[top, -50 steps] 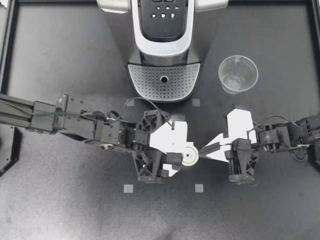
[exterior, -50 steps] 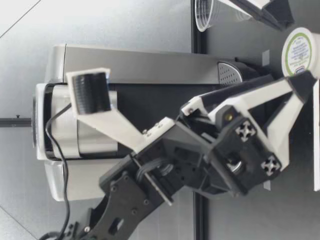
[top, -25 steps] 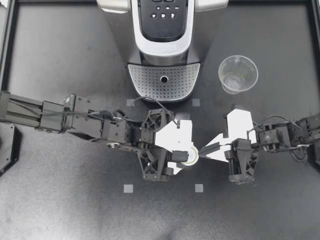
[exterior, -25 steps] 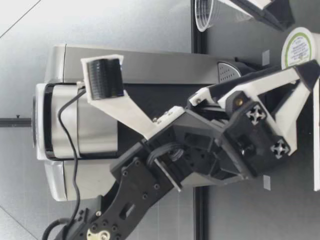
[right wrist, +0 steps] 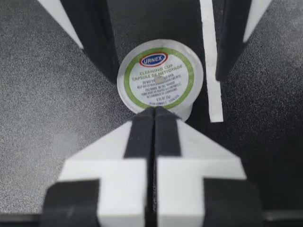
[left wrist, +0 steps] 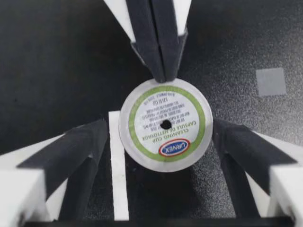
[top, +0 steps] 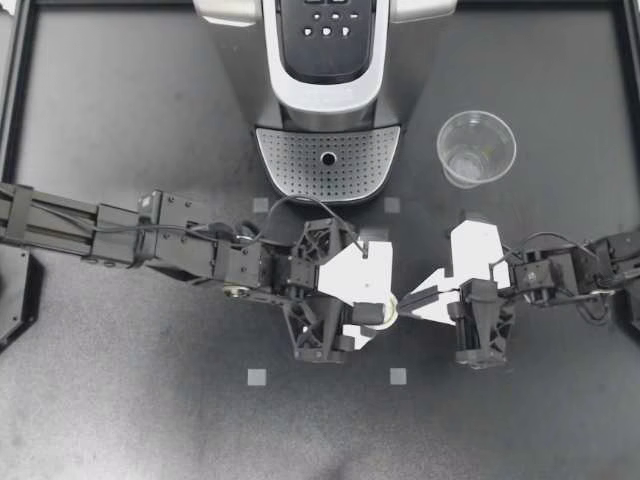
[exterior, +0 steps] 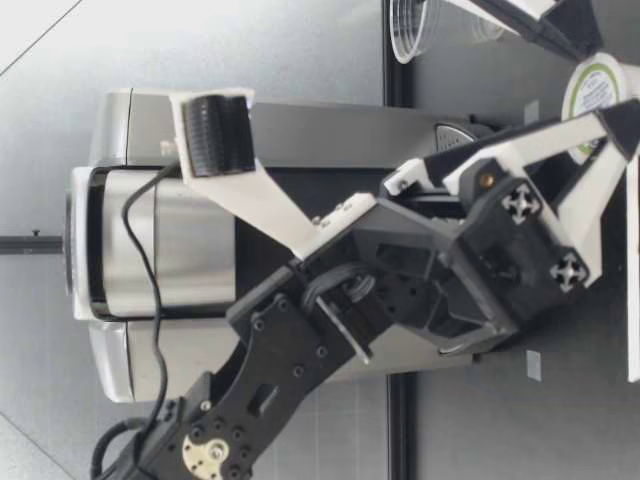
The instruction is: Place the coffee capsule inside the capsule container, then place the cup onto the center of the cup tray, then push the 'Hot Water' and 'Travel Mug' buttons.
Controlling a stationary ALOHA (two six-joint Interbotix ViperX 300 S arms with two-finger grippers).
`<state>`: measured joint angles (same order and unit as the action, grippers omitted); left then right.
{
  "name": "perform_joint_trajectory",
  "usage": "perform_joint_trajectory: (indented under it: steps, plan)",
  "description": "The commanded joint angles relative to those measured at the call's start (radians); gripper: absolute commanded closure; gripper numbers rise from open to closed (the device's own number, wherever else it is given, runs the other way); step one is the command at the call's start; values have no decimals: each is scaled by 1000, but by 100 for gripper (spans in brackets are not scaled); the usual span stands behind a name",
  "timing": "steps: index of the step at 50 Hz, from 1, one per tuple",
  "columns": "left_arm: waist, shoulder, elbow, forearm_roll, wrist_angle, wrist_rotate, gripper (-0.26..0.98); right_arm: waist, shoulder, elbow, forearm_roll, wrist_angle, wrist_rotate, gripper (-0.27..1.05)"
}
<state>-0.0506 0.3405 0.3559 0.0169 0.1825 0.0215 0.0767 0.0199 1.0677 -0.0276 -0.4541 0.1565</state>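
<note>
**Capsule on the table, one gripper open around it, the other closed**

The coffee capsule stands on the table in front of the coffee machine, with its round top facing up. The left gripper is open. In the left wrist view its fingers stand on both sides of the capsule, very near; if they touch it cannot be told. The right gripper is closed and holds nothing, and its joined tips touch the capsule's rim. The cup stands upright beside the cup tray, well apart from both grippers.
</note>
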Motion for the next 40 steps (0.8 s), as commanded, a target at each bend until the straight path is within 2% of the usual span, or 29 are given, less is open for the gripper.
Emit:
perform_joint_trajectory:
  steps: [1,25,36,40]
  plan:
    - [5,-17,-25,2,-6,-2,-7,6,-6,-18,-2,-8,-2,73]
    - [5,-12,-35,2,5,-3,-5,5,-8,-25,0,-8,-2,73]
    - [0,-8,-35,0,20,-3,11,6,-17,-25,3,-8,0,73]
    - [-2,-9,-35,0,20,-5,13,6,-25,-25,5,-8,2,73]
